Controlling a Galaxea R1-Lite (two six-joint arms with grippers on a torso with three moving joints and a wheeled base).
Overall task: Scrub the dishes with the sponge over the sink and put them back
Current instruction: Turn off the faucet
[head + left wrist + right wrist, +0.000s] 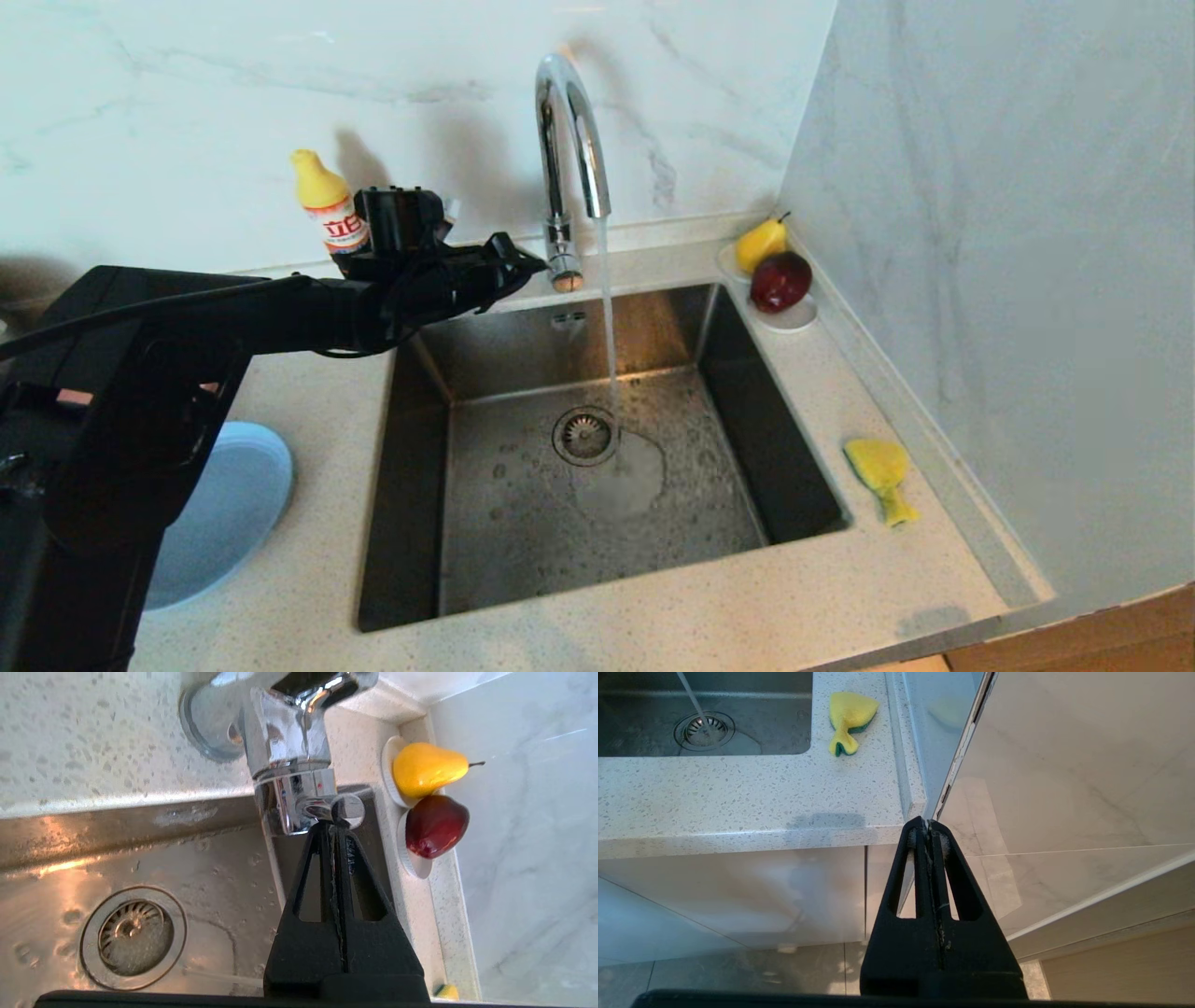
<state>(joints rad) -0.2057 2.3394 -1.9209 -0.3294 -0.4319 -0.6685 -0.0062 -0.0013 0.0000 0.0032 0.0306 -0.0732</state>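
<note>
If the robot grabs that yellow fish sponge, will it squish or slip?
The sponge will probably squish, since it looks like soft foam with a thin tail. It should be light for its size. It lies on the counter beside the sink, away from the running water, so it is likely not slippery yet.

Readable text: one item only. Yellow-capped bottle (329,207), standing on the counter behind the sink (597,448), at its back left corner: white label with red characters, 立白.
</note>
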